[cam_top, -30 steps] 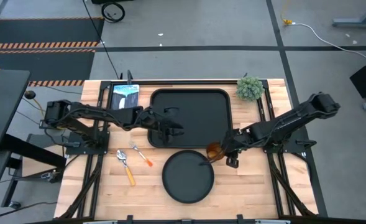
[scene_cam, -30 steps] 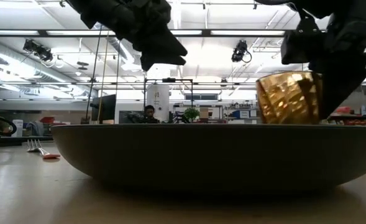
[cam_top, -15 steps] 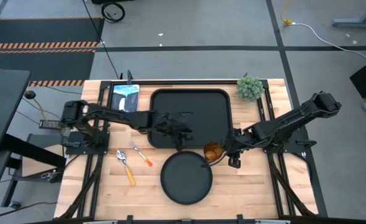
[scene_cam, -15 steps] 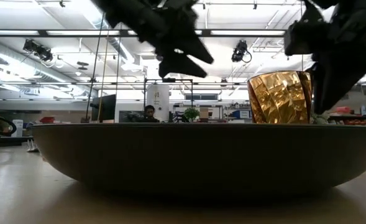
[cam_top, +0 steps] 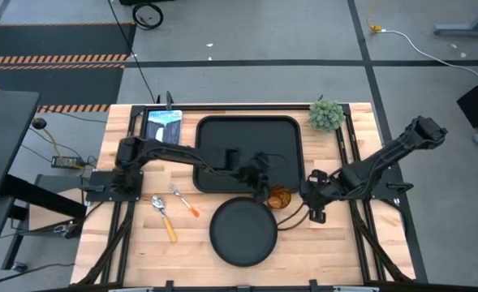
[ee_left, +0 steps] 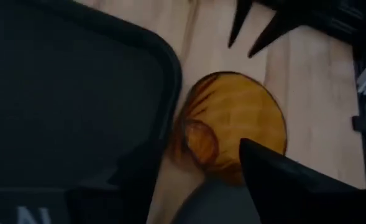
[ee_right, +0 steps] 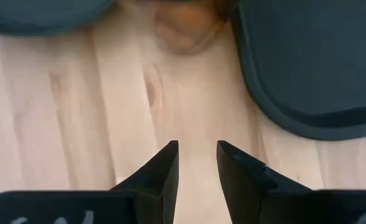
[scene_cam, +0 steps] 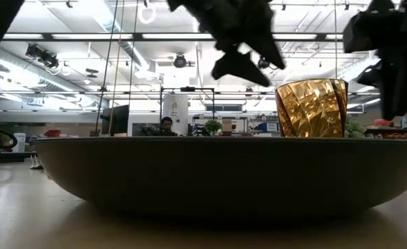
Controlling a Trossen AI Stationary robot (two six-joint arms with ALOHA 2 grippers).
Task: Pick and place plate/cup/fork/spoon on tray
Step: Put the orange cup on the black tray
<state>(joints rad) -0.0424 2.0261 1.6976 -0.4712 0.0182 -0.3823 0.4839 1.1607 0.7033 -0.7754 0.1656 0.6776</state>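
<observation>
The amber cup (cam_top: 280, 197) stands upright on the wood between the black tray's (cam_top: 210, 154) near right corner and the round black plate's (cam_top: 243, 235) far rim. It also shows in the low view (scene_cam: 311, 108) and the left wrist view (ee_left: 235, 130). My left gripper (cam_top: 264, 187) is open above the cup's left side (ee_left: 198, 149), its fingers clear of it (scene_cam: 241, 66). My right gripper (cam_top: 308, 200) is open and empty just right of the cup (ee_right: 197, 146). The fork (cam_top: 185, 202) and the spoon (cam_top: 164, 216) lie on the table left of the plate.
A small green plant (cam_top: 326, 114) stands at the far right corner. A blue-white picture card (cam_top: 163, 124) lies left of the tray. The plate's wall (scene_cam: 217, 173) fills the low view's foreground. Bare wood lies right of the plate (cam_top: 328, 243).
My right gripper has drawn back toward the table's right edge. The cup, tilted a second ago, now stands upright on the table. My left gripper has swept from over the tray toward the right and near, to above the cup.
</observation>
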